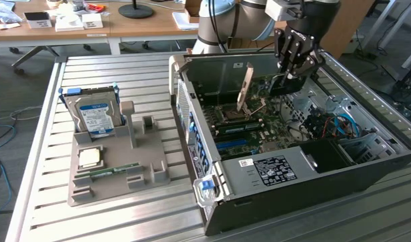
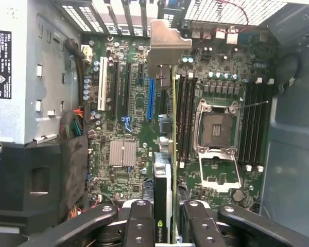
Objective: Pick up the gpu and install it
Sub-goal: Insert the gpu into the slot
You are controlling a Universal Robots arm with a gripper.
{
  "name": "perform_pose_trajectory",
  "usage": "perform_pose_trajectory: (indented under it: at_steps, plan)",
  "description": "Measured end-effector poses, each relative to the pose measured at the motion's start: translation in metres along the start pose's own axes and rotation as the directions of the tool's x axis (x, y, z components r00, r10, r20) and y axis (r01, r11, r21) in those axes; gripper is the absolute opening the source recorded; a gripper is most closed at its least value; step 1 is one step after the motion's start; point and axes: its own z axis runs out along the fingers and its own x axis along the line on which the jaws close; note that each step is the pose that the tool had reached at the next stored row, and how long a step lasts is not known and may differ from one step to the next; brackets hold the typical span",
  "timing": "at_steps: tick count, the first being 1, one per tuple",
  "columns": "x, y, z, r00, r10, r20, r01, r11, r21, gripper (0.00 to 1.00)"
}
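Observation:
The gpu [image 1: 278, 84] hangs edge-down inside the open computer case [image 1: 192, 126], above the motherboard [image 1: 249, 128]. Its long silver end bracket [image 1: 246, 86] points toward the case's rear wall. My gripper [image 1: 294, 74] reaches down from above and is shut on the card's far end. In the wrist view the gpu [image 2: 168, 170] appears edge-on between my fingers [image 2: 139, 221], with its bracket [image 2: 167, 43] pointing toward the rear slot openings. The card's edge is held well above the board, off to the CPU socket's side of the blue slot [image 2: 151, 100].
A grey fixture [image 1: 118, 161] on the slatted table holds a silver hard drive [image 1: 98, 113], a CPU [image 1: 90, 157] and a RAM stick [image 1: 115, 171]. Inside the case are a power supply [image 1: 273, 169], cables [image 1: 333, 126] and the CPU socket [image 2: 216, 128].

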Motion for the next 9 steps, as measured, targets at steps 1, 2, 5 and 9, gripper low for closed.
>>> perform_pose_trajectory:
  at_steps: [1, 2, 5, 9]
  plan:
    - [0.0011, 0.0004, 0.0003, 1.0000, 0.001, 0.0000, -0.001, 1.0000, 0.0001, 0.27]
    - [0.0022, 0.0011, 0.0005, 1.0000, 0.002, 0.0000, -0.002, 1.0000, 0.0001, 0.27]
    - [0.0052, 0.0033, 0.0010, 1.0000, 0.004, -0.0001, -0.004, 1.0000, 0.0001, 0.27]
    - [0.0060, 0.0082, 0.0015, 1.0000, 0.008, -0.0003, -0.008, 1.0000, 0.0001, 0.27]
